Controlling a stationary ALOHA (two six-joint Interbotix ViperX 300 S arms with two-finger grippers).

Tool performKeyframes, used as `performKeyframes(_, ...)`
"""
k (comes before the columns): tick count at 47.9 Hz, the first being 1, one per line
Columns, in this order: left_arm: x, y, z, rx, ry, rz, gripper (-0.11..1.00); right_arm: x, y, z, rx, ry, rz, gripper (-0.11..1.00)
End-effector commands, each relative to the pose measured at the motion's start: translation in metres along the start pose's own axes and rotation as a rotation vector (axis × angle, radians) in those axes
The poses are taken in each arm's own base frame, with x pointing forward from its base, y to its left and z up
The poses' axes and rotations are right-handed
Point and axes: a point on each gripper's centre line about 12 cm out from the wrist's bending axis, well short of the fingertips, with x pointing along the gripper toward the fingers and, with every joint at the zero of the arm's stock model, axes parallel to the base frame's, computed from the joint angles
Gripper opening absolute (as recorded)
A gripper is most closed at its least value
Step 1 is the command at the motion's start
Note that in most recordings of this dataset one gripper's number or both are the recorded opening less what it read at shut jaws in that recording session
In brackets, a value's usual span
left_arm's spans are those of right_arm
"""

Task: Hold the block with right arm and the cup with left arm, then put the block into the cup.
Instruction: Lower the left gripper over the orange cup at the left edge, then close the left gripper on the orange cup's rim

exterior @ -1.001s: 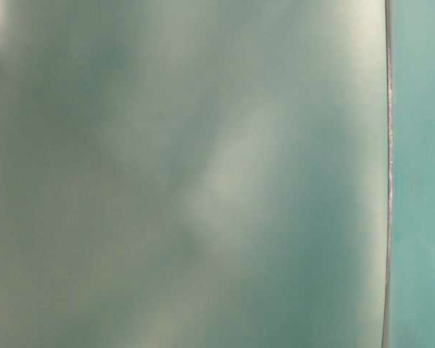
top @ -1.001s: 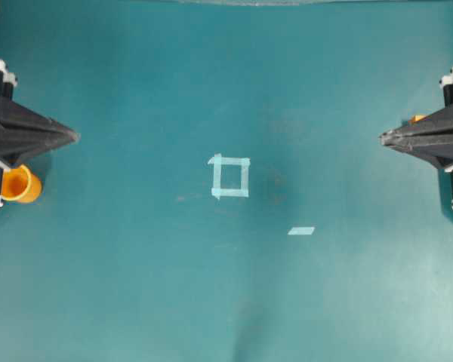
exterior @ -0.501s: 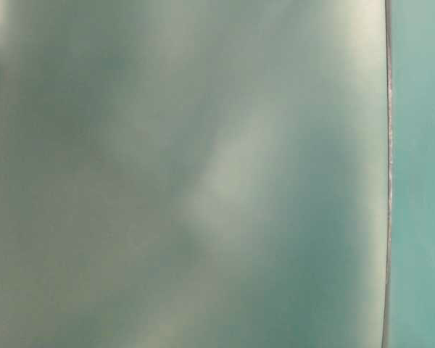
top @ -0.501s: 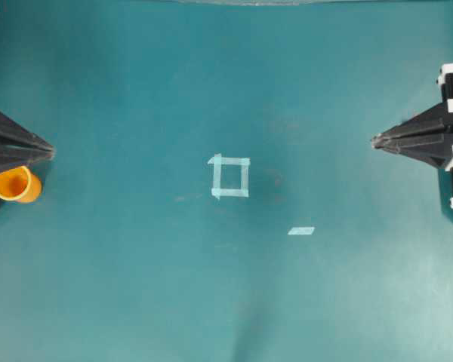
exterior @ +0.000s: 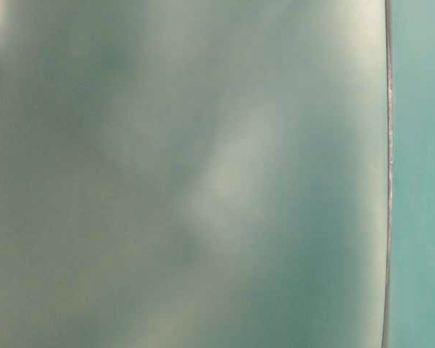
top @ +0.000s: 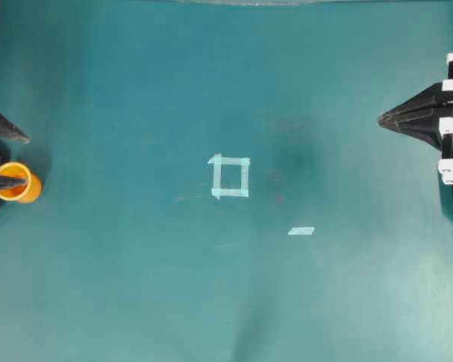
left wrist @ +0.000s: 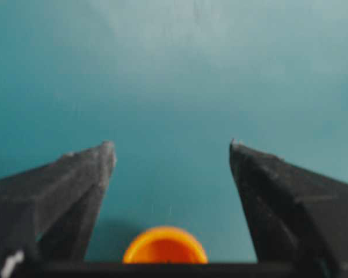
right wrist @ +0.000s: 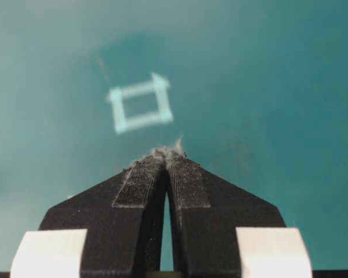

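Black left fingers [left wrist: 171, 152] spread, right fingers [right wrist: 167, 155] closed empty

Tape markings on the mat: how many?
2: a tape square at the mat's centre, and a short tape strip below and right of it. None appear hidden.

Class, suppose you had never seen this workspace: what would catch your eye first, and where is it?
The bright orange cup at the far left edge of the teal table, between the open left gripper. Next, the pale tape square at the centre, with the shut right gripper pointing inward from the right edge.
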Motion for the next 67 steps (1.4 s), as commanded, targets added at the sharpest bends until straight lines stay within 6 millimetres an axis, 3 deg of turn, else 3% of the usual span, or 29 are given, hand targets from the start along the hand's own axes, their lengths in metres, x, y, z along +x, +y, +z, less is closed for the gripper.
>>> performKeyframes(1, -0.006, 0.0, 0.005, -0.007, 0.023, 0.004, 0.78, -0.002, -0.002, 0.007, 0.033, 0.01, -0.018, 0.0)
performKeyframes(6, -0.008, 0.001, 0.005, -0.049, 0.05, 0.014, 0.78, 0.001, -0.008, 0.0, 0.103, 0.066, -0.053, 0.01)
performKeyframes(10, -0.009, 0.002, 0.004, -0.074, 0.063, 0.019, 0.78, 0.004, -0.013, -0.007, 0.167, 0.122, -0.084, 0.08)
performKeyframes(20, -0.007, 0.002, -0.002, -0.14, 0.131, 0.03, 0.78, 0.014, -0.016, -0.024, 0.255, 0.262, -0.132, 0.53)
performKeyframes(25, -0.004, 0.002, -0.007, -0.178, 0.196, 0.042, 0.78, 0.019, -0.018, -0.03, 0.269, 0.311, -0.149, 0.67)
performKeyframes(40, 0.009, 0.003, -0.025, -0.279, 0.45, 0.103, 0.78, 0.031, -0.02, -0.04, 0.274, 0.387, -0.174, 0.65)
performKeyframes(67, 0.038, 0.003, -0.027, -0.524, 0.539, 0.19, 0.78, 0.028, -0.026, -0.047, 0.305, 0.44, -0.227, 0.65)
